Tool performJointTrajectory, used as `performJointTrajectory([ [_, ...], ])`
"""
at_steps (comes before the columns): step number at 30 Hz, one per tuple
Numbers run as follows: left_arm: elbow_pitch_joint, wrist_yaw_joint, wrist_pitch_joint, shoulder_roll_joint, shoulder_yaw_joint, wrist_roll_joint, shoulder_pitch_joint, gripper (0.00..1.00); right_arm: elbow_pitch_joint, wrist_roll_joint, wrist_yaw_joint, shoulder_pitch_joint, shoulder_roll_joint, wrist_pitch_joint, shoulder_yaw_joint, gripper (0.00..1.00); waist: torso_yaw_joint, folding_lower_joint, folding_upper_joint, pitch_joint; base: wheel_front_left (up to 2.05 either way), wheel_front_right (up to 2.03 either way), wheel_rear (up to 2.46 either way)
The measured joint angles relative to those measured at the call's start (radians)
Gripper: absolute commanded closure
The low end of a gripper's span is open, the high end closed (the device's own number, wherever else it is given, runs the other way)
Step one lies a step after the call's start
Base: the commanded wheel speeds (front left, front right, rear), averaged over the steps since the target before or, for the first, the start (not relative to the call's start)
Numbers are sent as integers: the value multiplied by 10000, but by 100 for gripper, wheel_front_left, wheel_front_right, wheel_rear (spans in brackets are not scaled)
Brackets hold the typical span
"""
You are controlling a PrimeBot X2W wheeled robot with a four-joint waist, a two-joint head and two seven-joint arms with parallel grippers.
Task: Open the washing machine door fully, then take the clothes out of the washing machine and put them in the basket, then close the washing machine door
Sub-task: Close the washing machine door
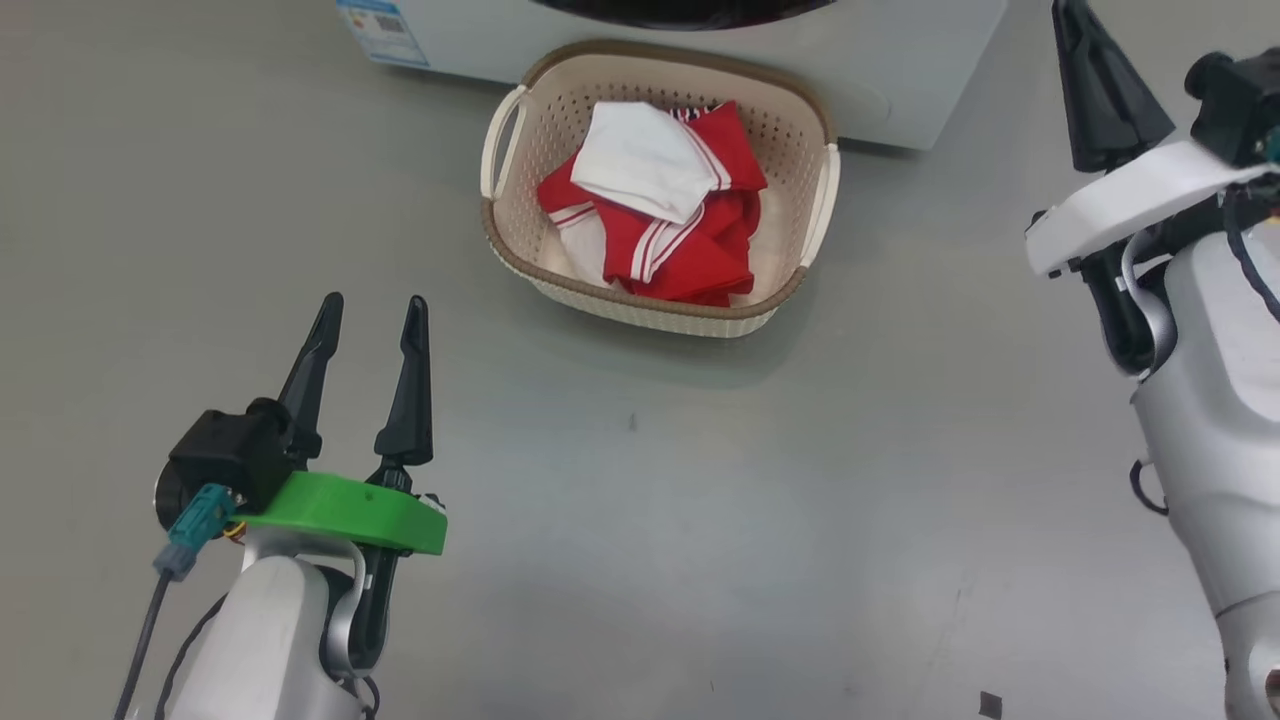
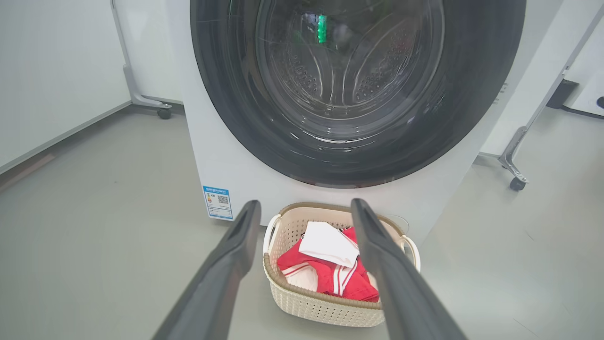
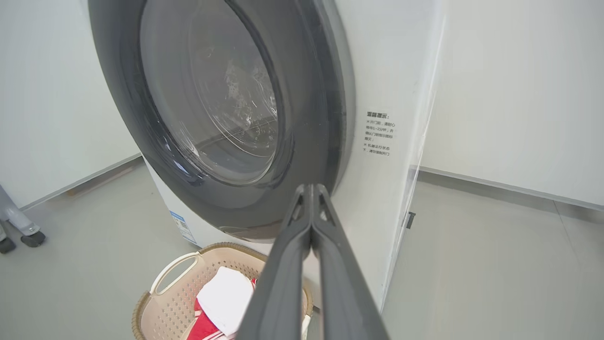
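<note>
The washing machine (image 2: 226,156) is taken in first, white front square to the left wrist camera. The washing machine door (image 2: 351,80) is seen lying flush against it. It is judged shut, though the latch cannot be made out. Just in front, the basket (image 1: 650,315) is set on the floor (image 1: 700,500), and the clothes (image 1: 660,210) are found inside: the red garment (image 1: 700,255) crumpled below, the white cloth (image 1: 645,160) draped on top. These are judged soft, light and limp, best pinched at a raised fold. The door is reckoned stiff, weighty and slick, so any last press is better placed on the black frame (image 2: 226,94) than on the glass (image 2: 330,56). The left gripper (image 1: 375,300) is held spread and empty. The right gripper (image 3: 310,189) is pressed together on nothing, its tip well clear of the door frame, touching nothing.
</note>
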Motion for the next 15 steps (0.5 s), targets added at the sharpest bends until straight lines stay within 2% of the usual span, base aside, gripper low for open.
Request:
performJointTrajectory([
  [3,19,-73,0,56,211,73,264,0,-198,395,0,699,318,0,-332,100,-308,0,0,-412,0,0,0],
  [15,213,-119,0,146,792,261,1679,0,-917,295,-15,2889,623,0,-698,100,-1369,0,0,-2000,0,0,0],
])
